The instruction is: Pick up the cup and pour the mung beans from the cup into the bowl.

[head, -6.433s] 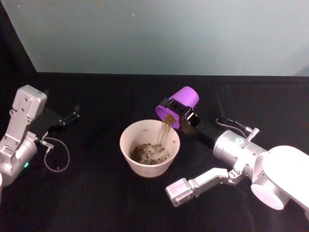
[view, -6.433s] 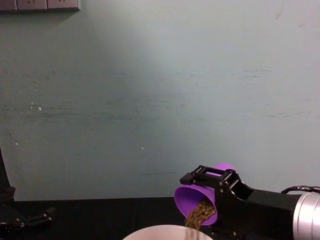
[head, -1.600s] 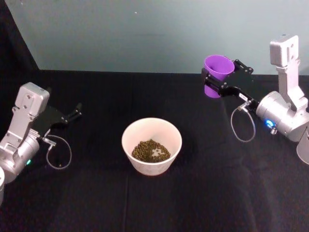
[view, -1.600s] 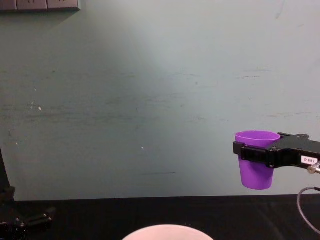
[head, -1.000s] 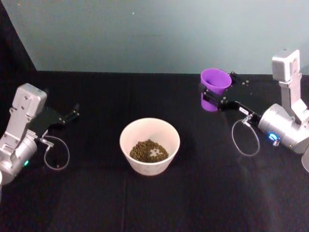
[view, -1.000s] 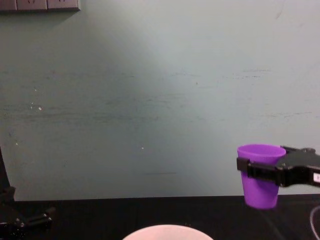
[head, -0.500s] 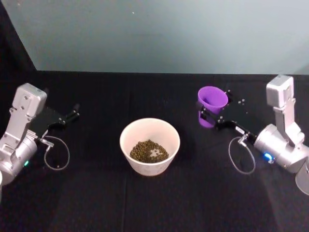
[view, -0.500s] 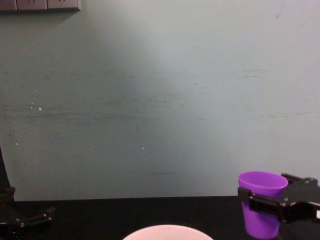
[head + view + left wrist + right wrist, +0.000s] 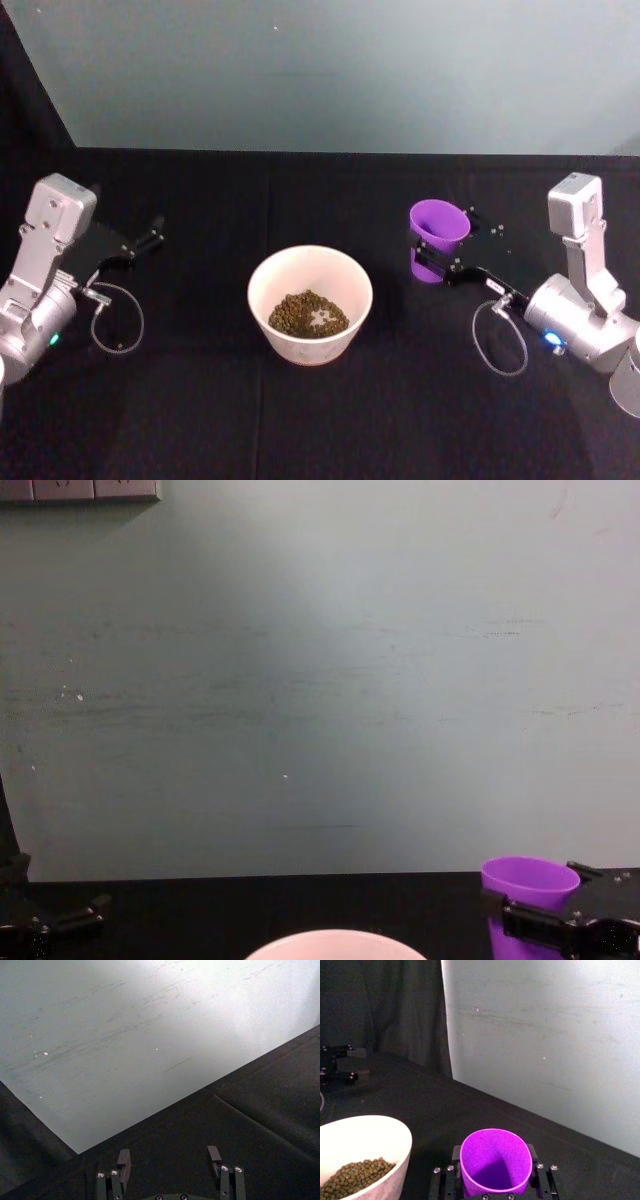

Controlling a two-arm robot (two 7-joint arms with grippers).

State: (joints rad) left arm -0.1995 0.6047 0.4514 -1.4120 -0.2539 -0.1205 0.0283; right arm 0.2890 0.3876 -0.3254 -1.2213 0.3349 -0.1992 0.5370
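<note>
Your right pincer (image 9: pixel 432 262) grasps the purple cup (image 9: pixel 438 227) upright, right of centre in the head view, just right of the bowl (image 9: pixel 310 270) holding the mung beans (image 9: pixel 308 314). The cup looks empty, light, smooth and likely slippery; grip its tapered wall below the rim. Your left pincer (image 9: pixel 170 1162) sits released at the counter's (image 9: pixel 300 420) left.

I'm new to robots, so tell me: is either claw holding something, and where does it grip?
The right gripper holds the purple cup around its middle. The left gripper holds nothing.
</note>
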